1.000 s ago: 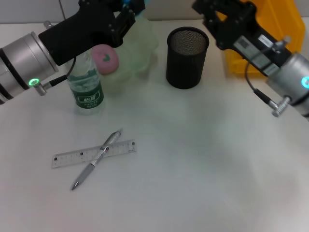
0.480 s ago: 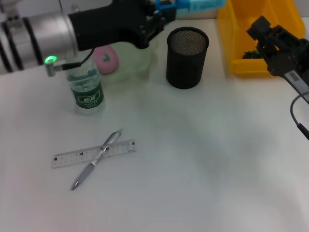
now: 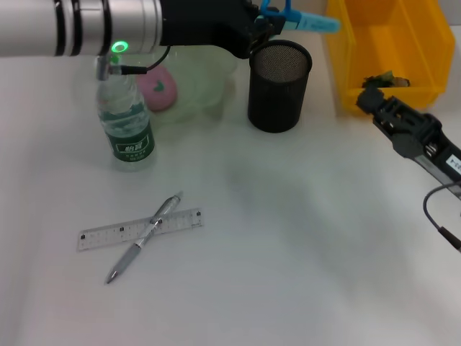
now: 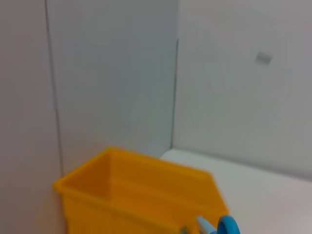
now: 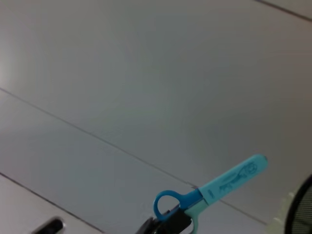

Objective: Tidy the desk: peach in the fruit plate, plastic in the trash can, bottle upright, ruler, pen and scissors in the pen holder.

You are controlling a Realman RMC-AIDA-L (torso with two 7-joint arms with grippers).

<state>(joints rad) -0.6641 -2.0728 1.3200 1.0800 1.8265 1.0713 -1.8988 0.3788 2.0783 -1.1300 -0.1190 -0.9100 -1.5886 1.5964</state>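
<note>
My left gripper [image 3: 261, 23] is shut on the blue scissors [image 3: 297, 19], held level just above the back rim of the black mesh pen holder [image 3: 279, 85]. The scissors [image 5: 209, 191] also show in the right wrist view, and their handle [image 4: 227, 227] in the left wrist view. The pink peach [image 3: 157, 88] lies in the translucent fruit plate [image 3: 205, 79]. A green-labelled bottle [image 3: 127, 122] stands upright. The clear ruler [image 3: 140, 228] lies flat with the grey pen [image 3: 144, 238] across it. My right gripper [image 3: 372, 96] hangs in front of the yellow trash can [image 3: 389, 43].
The yellow trash can [image 4: 136, 195] holds something dark [image 3: 385, 81] near its front wall. The pen holder stands between the plate and the can. Bare white table spreads across the middle and right front.
My left arm has swung right, carrying the scissors from over the plate to above the pen holder. My right arm has drawn back from the pen holder to the right, in front of the can.
</note>
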